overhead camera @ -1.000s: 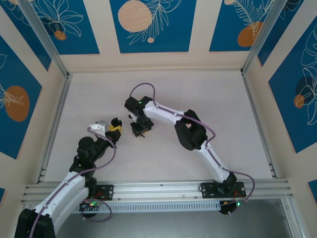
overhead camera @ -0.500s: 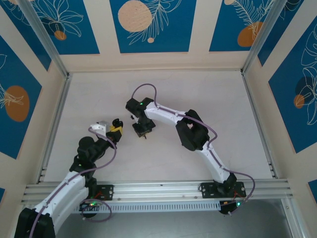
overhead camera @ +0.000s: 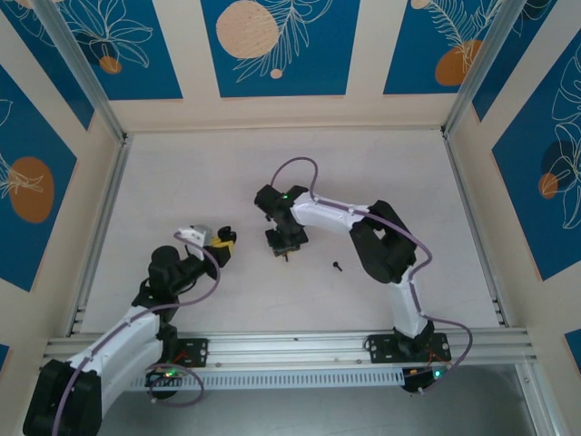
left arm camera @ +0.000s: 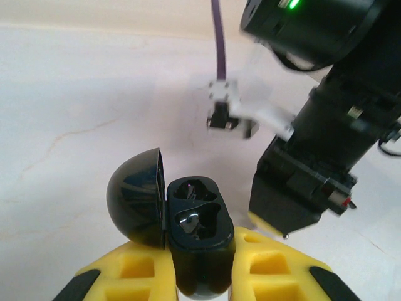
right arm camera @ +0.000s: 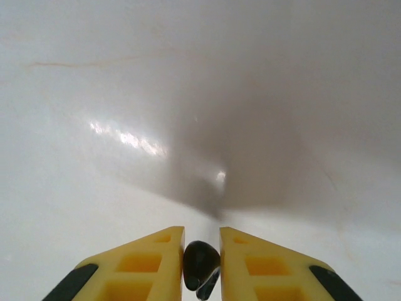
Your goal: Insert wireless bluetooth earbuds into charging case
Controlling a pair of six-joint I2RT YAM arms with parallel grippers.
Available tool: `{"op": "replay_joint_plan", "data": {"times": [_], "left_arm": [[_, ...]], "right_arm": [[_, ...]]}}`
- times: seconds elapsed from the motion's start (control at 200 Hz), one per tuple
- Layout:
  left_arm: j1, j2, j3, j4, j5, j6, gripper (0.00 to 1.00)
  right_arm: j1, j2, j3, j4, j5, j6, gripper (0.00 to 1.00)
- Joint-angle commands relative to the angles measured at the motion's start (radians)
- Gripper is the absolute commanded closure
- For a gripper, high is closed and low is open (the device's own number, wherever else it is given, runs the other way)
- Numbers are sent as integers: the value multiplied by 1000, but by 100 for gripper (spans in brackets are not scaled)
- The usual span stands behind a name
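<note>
At the bottom centre of the left wrist view, the left gripper [left arm camera: 199, 266] was clamped on the black case [left arm camera: 197, 229]. Its lid [left arm camera: 135, 197] was swung open to the left and its two wells faced up, though whether the nearer well held anything could not be told. In the top view a loose earbud [overhead camera: 337, 266] lay on the tabletop [overhead camera: 182, 182] right of centre, and just up-left of it the right gripper [overhead camera: 285, 254] was pinched narrow on a second earbud [right arm camera: 200, 266].

Bright even light, glare on the table [right arm camera: 125, 139], soft shadow; right arm [left arm camera: 326, 135] blurred
</note>
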Motion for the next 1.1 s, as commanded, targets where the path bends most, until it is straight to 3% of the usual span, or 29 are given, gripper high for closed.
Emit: {"op": "replay_joint_plan", "data": {"times": [0.0, 0.21, 0.455, 0.755, 0.925, 1.09], "left_arm": [[-12, 62, 19, 131, 99, 22, 89], [-109, 242, 72, 216, 152, 92, 90], [-270, 423, 154, 274, 152, 209, 90], [-314, 629, 198, 543, 262, 181, 90], [-323, 702, 212, 697, 239, 108, 90], [-327, 723, 228, 727, 231, 96, 91]], "right_arm": [[-21, -136, -107, 150, 15, 87, 80], [-72, -365, -333, 367, 12, 123, 81], [-83, -621, -509, 534, 20, 48, 81], [-57, -828, -658, 687, -13, -54, 81], [-27, -875, -696, 742, -18, -87, 81], [-7, -886, -704, 779, -9, -104, 81]]}}
